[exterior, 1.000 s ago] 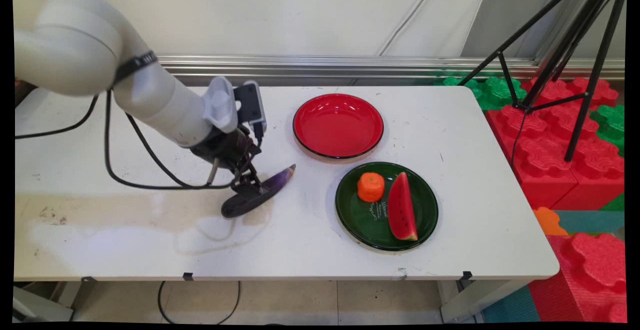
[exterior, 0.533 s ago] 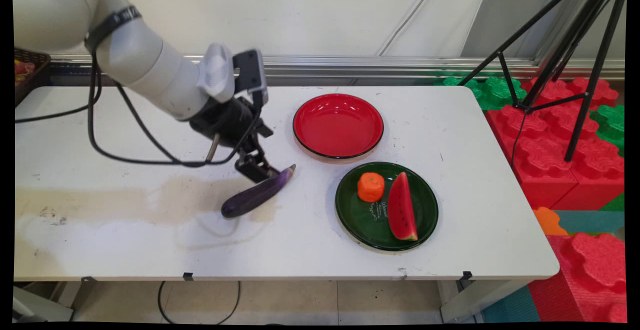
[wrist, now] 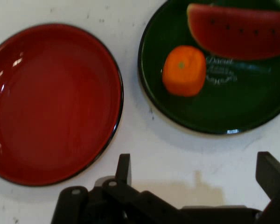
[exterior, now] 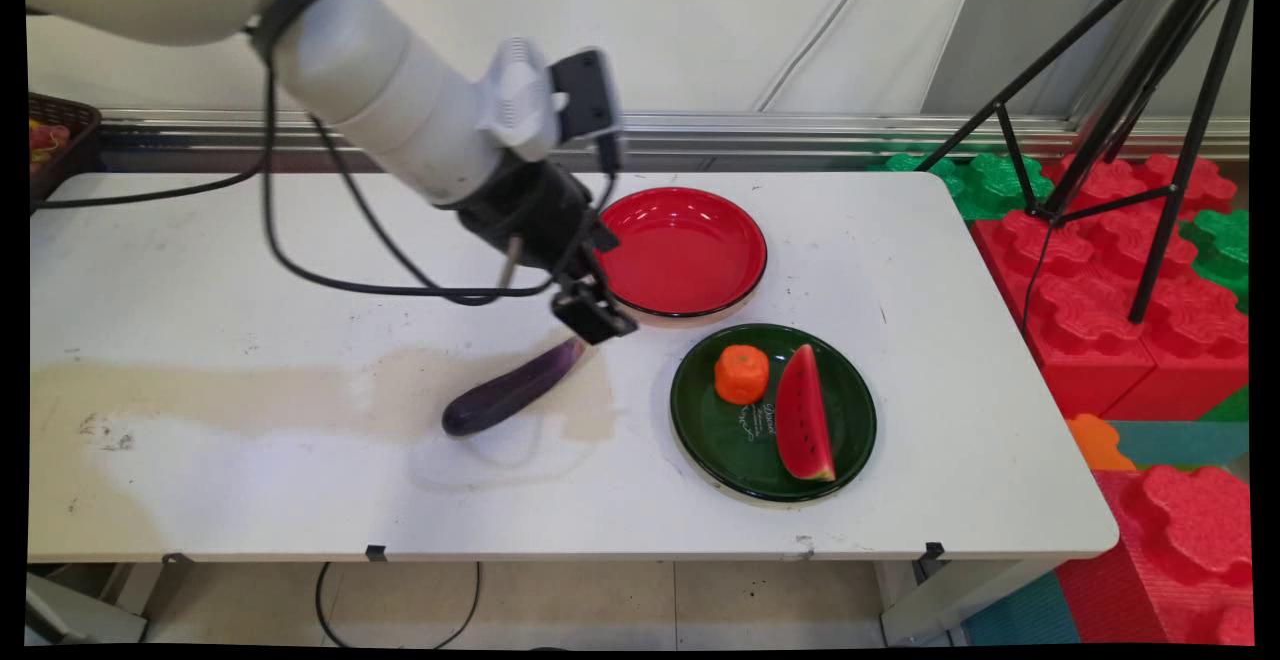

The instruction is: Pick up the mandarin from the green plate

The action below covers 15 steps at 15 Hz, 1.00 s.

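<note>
- Gripper [exterior: 594,316] wide open, holding nothing; hangs over bare table [exterior: 300,460] just above the eggplant's [exterior: 512,390] stem end.
- Red plate [wrist: 51,100] beside it, nothing on it.
- Green plate [wrist: 252,105] holds orange [wrist: 184,70] and watermelon slice [wrist: 238,30]; white script on it, possibly "Daniel", not legible.

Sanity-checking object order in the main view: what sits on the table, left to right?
eggplant → red plate → orange → watermelon slice. The last two lie on the green plate; its span overlaps the red plate's, so it is left unranked.
</note>
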{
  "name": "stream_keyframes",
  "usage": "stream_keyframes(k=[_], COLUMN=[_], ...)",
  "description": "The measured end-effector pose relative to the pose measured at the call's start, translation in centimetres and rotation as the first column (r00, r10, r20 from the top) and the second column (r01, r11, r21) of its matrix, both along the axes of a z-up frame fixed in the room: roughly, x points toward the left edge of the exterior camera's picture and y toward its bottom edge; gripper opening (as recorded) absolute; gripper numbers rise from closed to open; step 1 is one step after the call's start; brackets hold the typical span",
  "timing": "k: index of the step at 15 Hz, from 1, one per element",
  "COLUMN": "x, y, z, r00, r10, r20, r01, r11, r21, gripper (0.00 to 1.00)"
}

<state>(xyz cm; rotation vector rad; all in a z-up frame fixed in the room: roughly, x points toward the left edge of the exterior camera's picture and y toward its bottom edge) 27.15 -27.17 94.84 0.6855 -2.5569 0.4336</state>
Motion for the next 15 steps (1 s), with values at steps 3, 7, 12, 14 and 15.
stream_keyframes(k=[3,7,12,14,15], x=[-3.0,-6.2,-9.9,-10.9,-11.5], y=[-1.0,-2.4,-5.3,-6.3,-6.9], z=[-0.4,-1.6,-4.4,-5.4,-6.1], r00=[1.000,0.997,0.989,0.987,0.986], r10=[-0.005,-0.022,-0.048,-0.053,-0.057], r20=[0.027,0.076,0.138,0.151,0.159], r01=[0.004,0.020,0.041,0.044,0.046], r11=[1.000,0.999,0.998,0.997,0.996], r21=[0.013,0.028,0.056,0.066,0.074], gripper=[1.00,1.00,1.00,1.00,1.00])
